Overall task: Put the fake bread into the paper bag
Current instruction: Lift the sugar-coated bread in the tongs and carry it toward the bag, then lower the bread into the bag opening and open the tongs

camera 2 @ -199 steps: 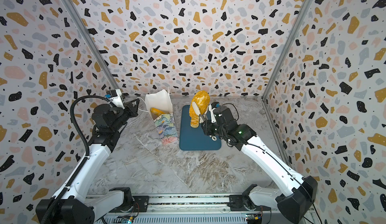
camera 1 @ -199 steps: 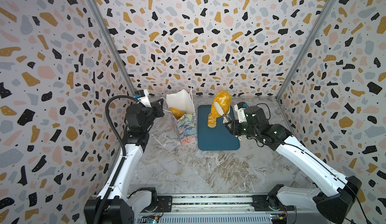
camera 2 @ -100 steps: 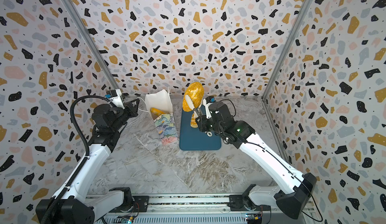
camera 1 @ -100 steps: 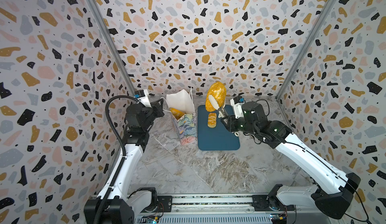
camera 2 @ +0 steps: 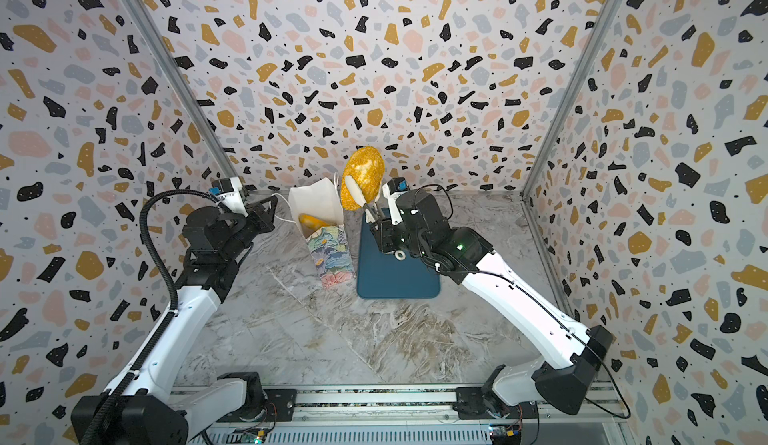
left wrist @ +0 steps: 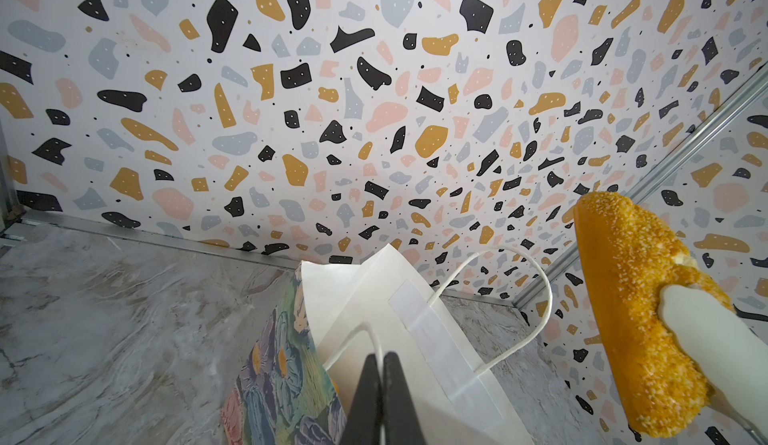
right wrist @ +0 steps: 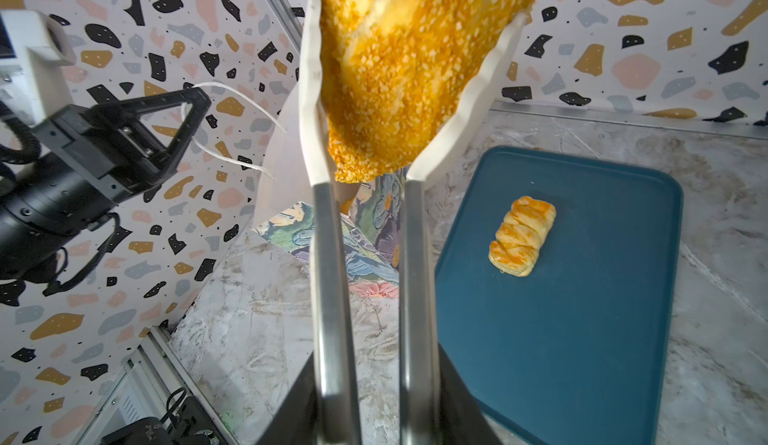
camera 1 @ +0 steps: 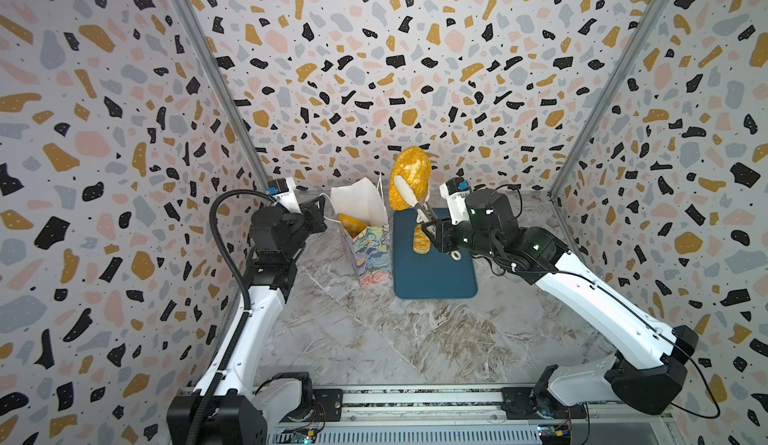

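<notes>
One pastry [camera 1: 420, 239] left on tray [camera 1: 436, 281], nearest. Past it, left gripper [camera 1: 320, 212] is pinched together on bag [camera 1: 370, 252] cord [left wrist: 347, 341], holding the mouth open; bread [camera 1: 351, 223] inside. Right gripper [camera 1: 434, 231] is clamped on tongs [camera 1: 422, 210] squeezing the loaf [camera 1: 411, 168], high beside the far rim. Step: carrying loaf to bag. Next: centre over mouth, lower end-first, release. Likely a tight fit.

No legible text, label, brand, number or sign resolves in any view; the outer face of the paper bag [camera 1: 370, 256] bears a painted floral print only, without lettering.
</notes>
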Action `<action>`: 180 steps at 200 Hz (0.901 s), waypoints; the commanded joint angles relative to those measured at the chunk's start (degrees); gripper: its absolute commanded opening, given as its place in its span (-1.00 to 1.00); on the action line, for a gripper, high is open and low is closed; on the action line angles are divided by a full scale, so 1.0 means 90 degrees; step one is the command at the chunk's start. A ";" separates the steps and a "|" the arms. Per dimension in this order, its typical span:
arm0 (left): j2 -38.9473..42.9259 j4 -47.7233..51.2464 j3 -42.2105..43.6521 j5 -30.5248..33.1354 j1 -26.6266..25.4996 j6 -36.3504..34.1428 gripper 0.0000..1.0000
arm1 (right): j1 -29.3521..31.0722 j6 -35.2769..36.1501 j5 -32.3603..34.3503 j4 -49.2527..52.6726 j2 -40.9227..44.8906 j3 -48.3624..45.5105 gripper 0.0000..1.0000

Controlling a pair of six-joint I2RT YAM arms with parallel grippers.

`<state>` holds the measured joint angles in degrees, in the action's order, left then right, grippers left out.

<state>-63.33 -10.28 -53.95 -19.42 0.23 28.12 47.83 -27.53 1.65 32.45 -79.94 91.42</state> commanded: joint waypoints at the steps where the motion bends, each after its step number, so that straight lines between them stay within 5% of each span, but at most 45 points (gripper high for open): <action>1: 0.0132 -0.0312 -0.0035 -0.0107 -0.0026 -0.0033 -1.00 | 0.0146 0.0221 0.0202 -0.0243 0.0005 0.0560 -0.58; 180: 0.0154 -0.0365 -0.0031 -0.0177 -0.0025 -0.0012 -1.00 | 0.1321 0.0969 0.1431 0.0965 -0.2289 0.3258 -0.58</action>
<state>-63.33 -10.31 -53.95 -20.49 0.23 28.12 59.46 -20.34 10.83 40.99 -101.08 116.92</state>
